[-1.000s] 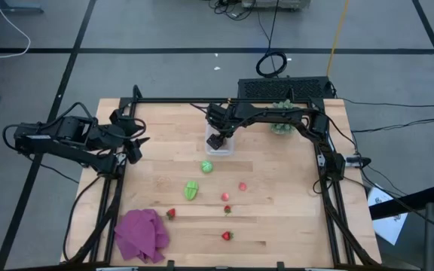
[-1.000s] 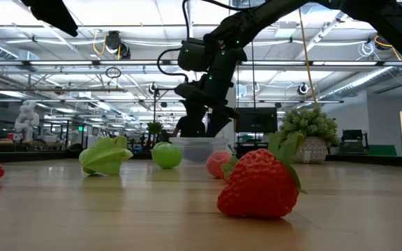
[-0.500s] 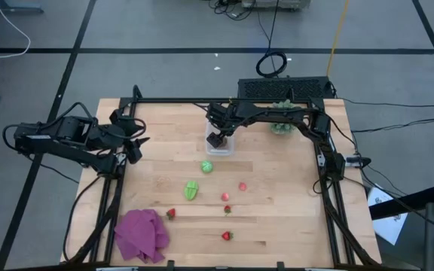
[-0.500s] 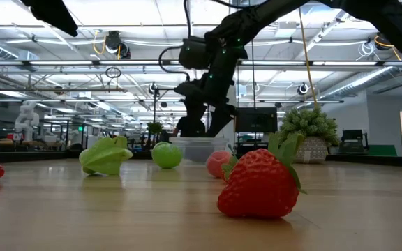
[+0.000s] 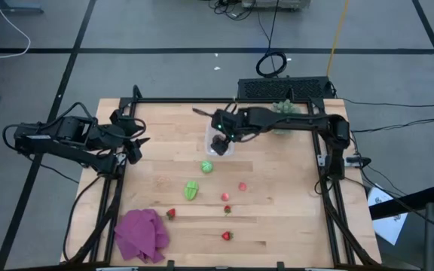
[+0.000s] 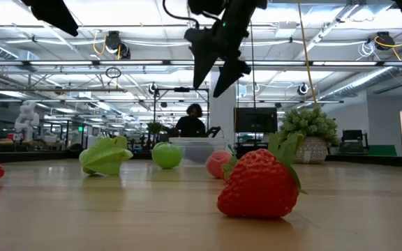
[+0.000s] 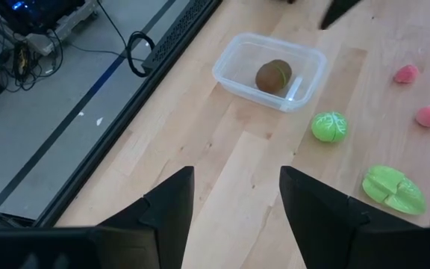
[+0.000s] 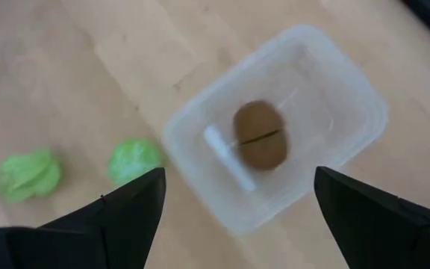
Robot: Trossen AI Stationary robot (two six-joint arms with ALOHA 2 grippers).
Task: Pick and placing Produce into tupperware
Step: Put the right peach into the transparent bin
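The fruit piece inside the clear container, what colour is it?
Brown, an oval kiwi with a thin greenish seam; the left wrist view shows it best.

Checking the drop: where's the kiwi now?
The kiwi lies inside the clear container near the table's far edge in the high view, right below the open right gripper; the round green piece sits just outside it.

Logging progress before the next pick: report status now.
Right hand open, empty, above tupperware. Left hand waiting at table's left edge. Kiwi in tupperware; other produce on table. Nothing in the way.
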